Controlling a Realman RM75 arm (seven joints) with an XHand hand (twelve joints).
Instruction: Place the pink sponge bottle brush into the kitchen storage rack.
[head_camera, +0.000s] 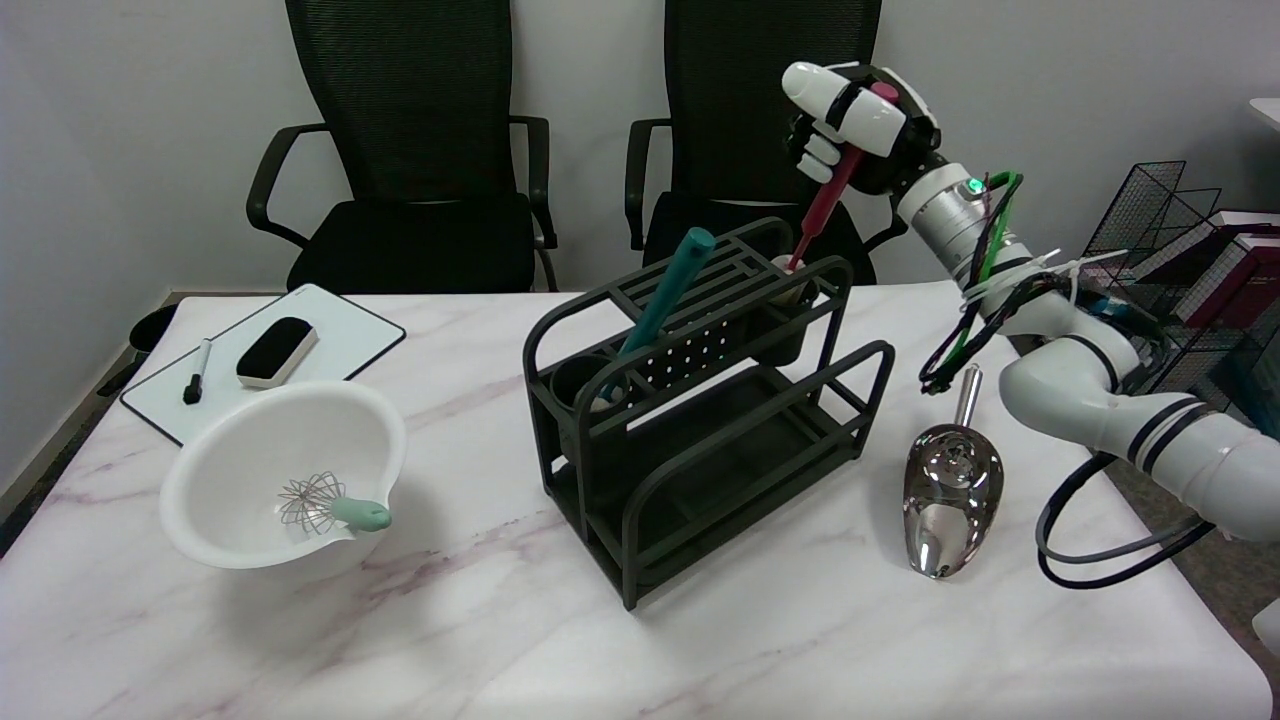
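The brush (826, 205) is clamped at its pink handle top by the right hand (850, 125), its lower end already in the far right cup of the rack (700, 400) on the counter (800, 620). It is judged light, with a stiff handle and a soft sponge.

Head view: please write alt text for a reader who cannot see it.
The right hand holds the pink bottle brush upright, its lower end inside a cup of the black storage rack. A white bowl and metal scoop lie beside the rack.
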